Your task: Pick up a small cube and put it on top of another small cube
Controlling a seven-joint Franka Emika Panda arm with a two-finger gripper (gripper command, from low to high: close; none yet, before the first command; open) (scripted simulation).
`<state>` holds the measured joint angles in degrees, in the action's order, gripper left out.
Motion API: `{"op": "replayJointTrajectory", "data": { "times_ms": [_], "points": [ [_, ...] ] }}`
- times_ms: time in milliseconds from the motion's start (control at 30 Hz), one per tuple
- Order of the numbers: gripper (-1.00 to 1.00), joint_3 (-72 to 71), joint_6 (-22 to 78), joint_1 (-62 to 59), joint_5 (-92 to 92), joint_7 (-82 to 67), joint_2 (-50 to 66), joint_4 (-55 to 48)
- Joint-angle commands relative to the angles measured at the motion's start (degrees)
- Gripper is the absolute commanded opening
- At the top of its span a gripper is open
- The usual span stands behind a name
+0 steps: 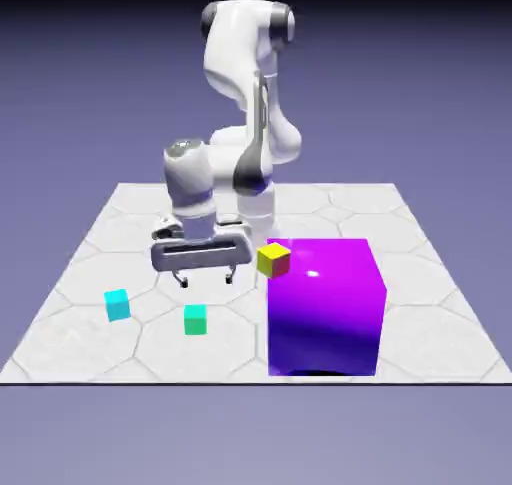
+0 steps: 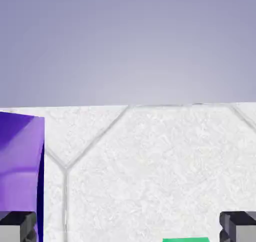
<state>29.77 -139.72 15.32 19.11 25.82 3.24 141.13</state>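
Exterior view: the tool [image 1: 205, 276] hovers, fingers apart and empty, over the table [image 1: 100, 258] near the small green cube [image 1: 195, 319].

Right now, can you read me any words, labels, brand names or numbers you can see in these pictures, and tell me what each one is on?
There is no text to read in either view.
The purple cube, yellow cube, cyan cube and green cube all have plain, unmarked faces.
The arm and its pincer carry no brand or number.
The table shows only a hexagon line pattern.
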Motion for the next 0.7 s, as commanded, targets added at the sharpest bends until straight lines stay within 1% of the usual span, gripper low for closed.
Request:
{"op": "replayJointTrajectory", "data": {
  "times_ms": [0,100,667],
  "points": [
    [0.00,1.01,0.87,0.81,2.50,0.85,1.20,0.12],
    [0.00,1.34,0.25,1.66,9.97,6.17,1.88,2.73],
    [0.00,9.51,-5.69,12.28,52.33,34.48,-9.83,31.07]
  ]
}}
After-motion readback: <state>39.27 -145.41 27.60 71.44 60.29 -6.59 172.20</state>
